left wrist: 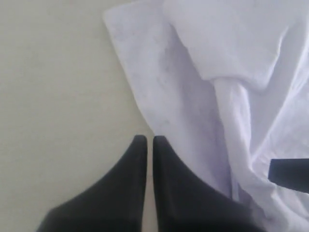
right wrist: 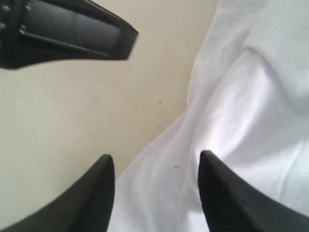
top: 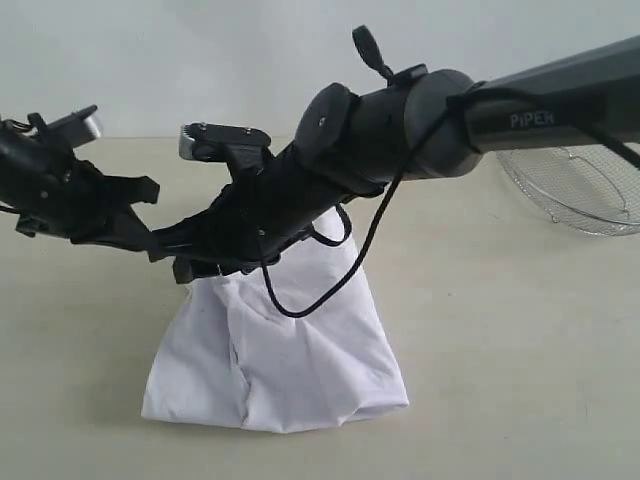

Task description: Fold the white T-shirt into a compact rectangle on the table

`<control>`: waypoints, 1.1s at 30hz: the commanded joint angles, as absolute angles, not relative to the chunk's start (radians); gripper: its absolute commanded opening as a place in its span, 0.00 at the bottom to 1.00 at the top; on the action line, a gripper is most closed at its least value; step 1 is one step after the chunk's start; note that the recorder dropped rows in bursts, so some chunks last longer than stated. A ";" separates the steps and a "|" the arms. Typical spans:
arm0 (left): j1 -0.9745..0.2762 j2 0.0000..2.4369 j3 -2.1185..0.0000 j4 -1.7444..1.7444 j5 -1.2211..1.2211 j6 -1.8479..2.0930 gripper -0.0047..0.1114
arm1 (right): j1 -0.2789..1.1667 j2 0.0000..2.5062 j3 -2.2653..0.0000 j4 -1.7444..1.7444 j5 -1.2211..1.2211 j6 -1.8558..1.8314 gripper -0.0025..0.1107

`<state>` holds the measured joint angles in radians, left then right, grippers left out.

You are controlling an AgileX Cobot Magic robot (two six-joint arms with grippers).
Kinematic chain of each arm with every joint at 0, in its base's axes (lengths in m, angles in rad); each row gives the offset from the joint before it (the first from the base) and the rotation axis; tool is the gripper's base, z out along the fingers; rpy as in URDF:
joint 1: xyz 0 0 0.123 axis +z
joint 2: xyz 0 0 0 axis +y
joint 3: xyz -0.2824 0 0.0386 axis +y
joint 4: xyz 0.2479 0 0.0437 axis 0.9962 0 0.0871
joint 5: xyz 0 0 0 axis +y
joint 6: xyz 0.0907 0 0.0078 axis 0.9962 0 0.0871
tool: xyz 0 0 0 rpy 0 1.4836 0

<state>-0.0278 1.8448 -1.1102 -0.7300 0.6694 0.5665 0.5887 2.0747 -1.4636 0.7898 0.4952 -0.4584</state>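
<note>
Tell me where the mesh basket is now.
Exterior view: the mesh basket sits at the far right on the table, below the right arm, apart from the white T-shirt.

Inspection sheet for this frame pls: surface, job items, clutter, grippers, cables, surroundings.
Surface: table, pale beige, matte.
Job's things: T-shirt lies as a creased bundle, wider at its near edge, not yet a neat rectangle; no lettering shows.
Clutter: wire basket at the far right, partly behind the right arm.
Grippers: left gripper shut, nothing seen between its fingers, at the shirt's edge. Right gripper open, over the shirt, not pinching it.
Cables: black cable hangs in a loop from the right arm, in front of the shirt.
Surroundings: plain pale wall behind the table; nothing else seen.
</note>
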 commanded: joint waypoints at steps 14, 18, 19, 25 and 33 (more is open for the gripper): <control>-0.045 1.588 -0.991 -0.899 0.945 0.582 0.08 | 0.505 1.803 -1.409 0.309 0.652 -0.055 0.44; -0.045 1.594 -0.874 -1.137 0.952 0.733 0.08 | 0.422 1.698 -1.267 0.318 0.647 -0.082 0.44; -0.045 1.594 -0.859 -1.169 0.952 0.767 0.08 | 0.404 1.670 -1.234 0.318 0.647 -0.089 0.44; -0.045 1.623 -0.861 -1.249 0.905 0.760 0.09 | 0.380 1.553 -1.111 0.316 0.637 -0.130 0.44; -0.094 1.715 -0.861 -1.259 0.903 0.740 0.54 | 0.380 1.498 -1.035 0.302 0.653 -0.137 0.44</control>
